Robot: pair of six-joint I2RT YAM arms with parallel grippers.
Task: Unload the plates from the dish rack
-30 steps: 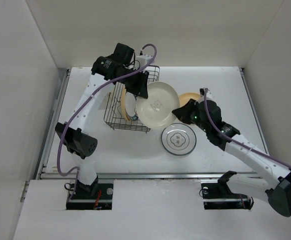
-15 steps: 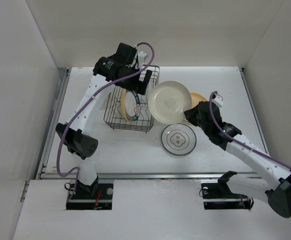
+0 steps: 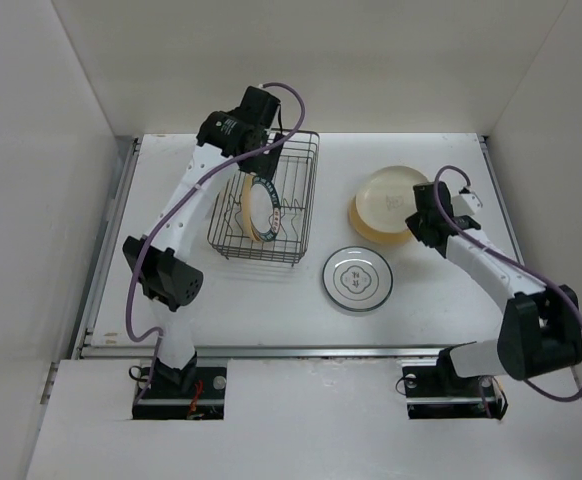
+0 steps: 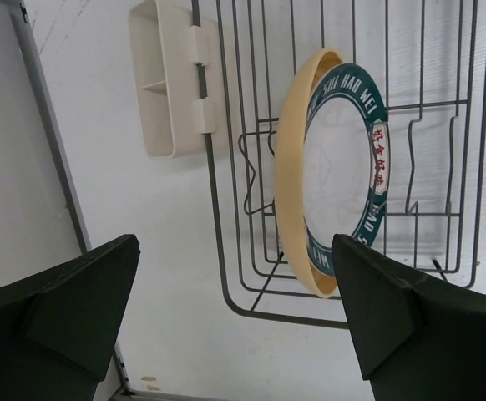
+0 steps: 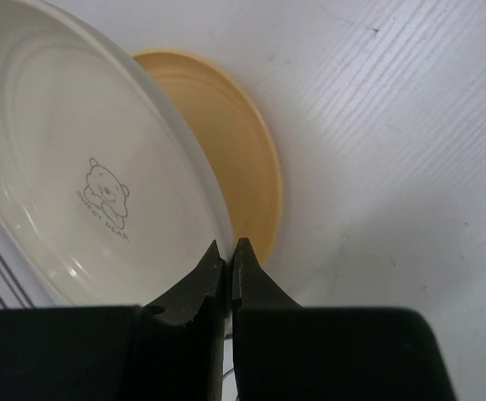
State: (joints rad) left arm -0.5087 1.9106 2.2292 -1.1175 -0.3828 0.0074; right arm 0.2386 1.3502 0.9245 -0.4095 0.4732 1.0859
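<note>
Glossy plate (image 5: 68,150), dark metal-wire rack (image 3: 289,200)

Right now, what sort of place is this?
Probably a lab test cell rather than a kitchen: bare white walls box in a white table holding a wire dish rack and plates, with two robot arms bolted at its edge.

A cream rectangular plastic caddy (image 4: 164,79) with an inner divider shows against the white matte table (image 3: 451,300). Plain white walls (image 3: 371,60) enclose the table on three sides.

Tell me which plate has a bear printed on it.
The cream plate in the right gripper, overlapping the plain tan plate. The racked green-rimmed plate carries lettering instead.
</note>
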